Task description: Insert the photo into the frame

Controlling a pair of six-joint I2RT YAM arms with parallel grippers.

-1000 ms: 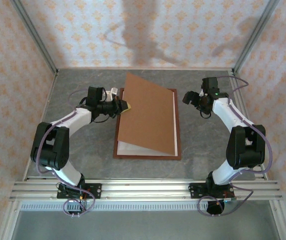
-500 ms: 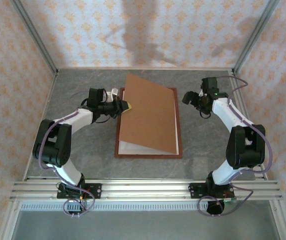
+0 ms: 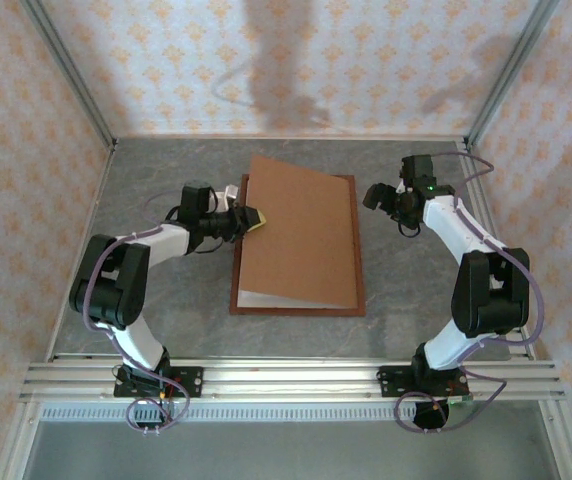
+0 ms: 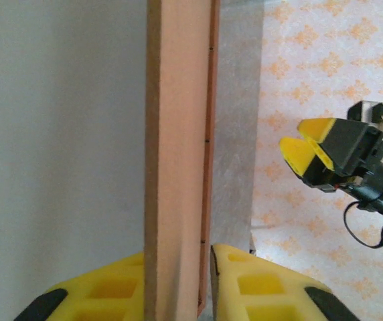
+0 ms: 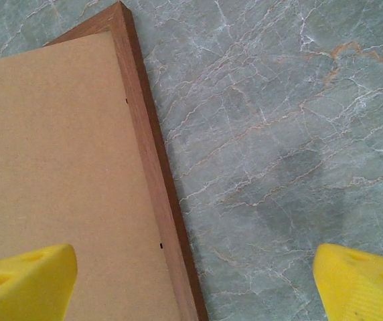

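The reddish-brown wooden frame (image 3: 358,255) lies flat mid-table. A brown backing board (image 3: 301,235) covers it, its left edge slightly raised. The photo is hidden under the board; only a white sliver (image 3: 254,297) shows at the board's lower left. My left gripper (image 3: 254,217) sits at the board's left edge. In the left wrist view its yellow pads (image 4: 252,281) flank the board's edge (image 4: 178,134), a thin gap beside the right pad. My right gripper (image 3: 374,195) hovers open over the frame's far right corner (image 5: 152,154), with nothing between its fingers (image 5: 24,281).
Grey marbled tabletop (image 3: 166,290) surrounds the frame, with bare room on the left, the right (image 5: 278,134) and in front. Patterned walls and metal posts (image 3: 66,70) close in the sides and back.
The board's raised left edge has come down toward the frame, hiding more of the white beneath. My left gripper's jaws have parted slightly. The right arm has not moved.
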